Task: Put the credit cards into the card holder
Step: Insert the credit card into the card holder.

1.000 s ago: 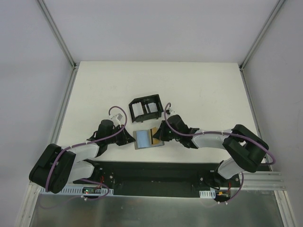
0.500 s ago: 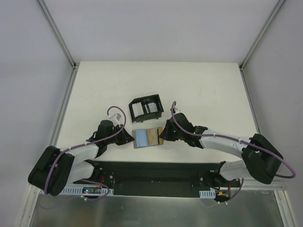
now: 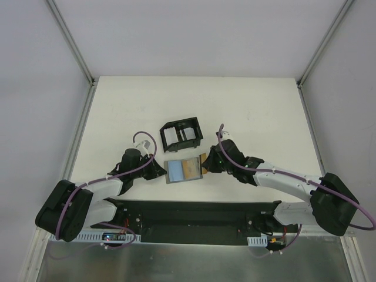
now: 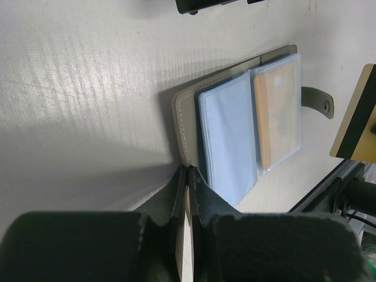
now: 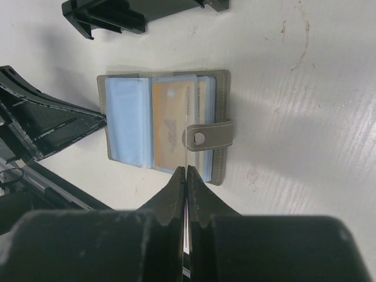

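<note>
While nipping likely stiff, slick gold card (image 3: 204, 159) edgewise in closed right gripper (image 5: 187, 170), clamping floppy card holder (image 5: 129, 126) by its cover in closed left gripper (image 4: 187, 174).

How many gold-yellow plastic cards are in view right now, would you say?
2. One card sits inside the open grey folding wallet; the other card is pinched in the right gripper beside it. Others may be hidden.

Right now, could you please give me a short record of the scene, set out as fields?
card holder: lies open, pale blue sleeves facing up
left gripper: shut on the edge of the holder's grey cover
right gripper: shut on a gold card, held on edge above the holder
orange card: inside a clear sleeve
black tray: beyond the holder, whitish cards in it
</note>
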Available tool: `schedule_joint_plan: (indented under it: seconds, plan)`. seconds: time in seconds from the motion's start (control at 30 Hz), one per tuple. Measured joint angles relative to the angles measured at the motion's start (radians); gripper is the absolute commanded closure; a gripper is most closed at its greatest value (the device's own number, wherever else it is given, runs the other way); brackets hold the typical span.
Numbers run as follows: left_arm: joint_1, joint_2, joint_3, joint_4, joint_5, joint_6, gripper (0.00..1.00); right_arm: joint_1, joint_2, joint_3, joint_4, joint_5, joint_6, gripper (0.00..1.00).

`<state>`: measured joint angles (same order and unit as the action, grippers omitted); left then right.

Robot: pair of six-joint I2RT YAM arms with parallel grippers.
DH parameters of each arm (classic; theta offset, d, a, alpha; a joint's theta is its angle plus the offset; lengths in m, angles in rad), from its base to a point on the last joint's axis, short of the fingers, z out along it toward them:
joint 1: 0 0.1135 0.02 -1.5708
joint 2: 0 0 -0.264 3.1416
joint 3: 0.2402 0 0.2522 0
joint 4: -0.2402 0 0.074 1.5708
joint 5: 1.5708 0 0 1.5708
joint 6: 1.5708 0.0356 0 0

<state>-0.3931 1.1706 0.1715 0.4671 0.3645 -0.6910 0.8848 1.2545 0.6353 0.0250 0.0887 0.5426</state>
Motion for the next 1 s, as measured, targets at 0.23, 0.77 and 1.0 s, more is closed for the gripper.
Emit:
schedule_joint_plan:
  seconds: [0.23,0.77,1.0]
  plan:
    - [-0.001,-0.009,-0.001,-0.001,-0.010,0.000,1.00,-0.003,0.000,0.000,0.002,-0.056,-0.020,0.99]
    - [-0.001,-0.025,-0.010,-0.002,-0.019,0.001,1.00,-0.016,0.069,-0.036,0.126,-0.153,-0.009,0.99]
    - [-0.001,-0.019,-0.010,0.002,-0.018,0.001,1.00,-0.023,0.188,-0.035,0.233,-0.214,0.011,0.99]
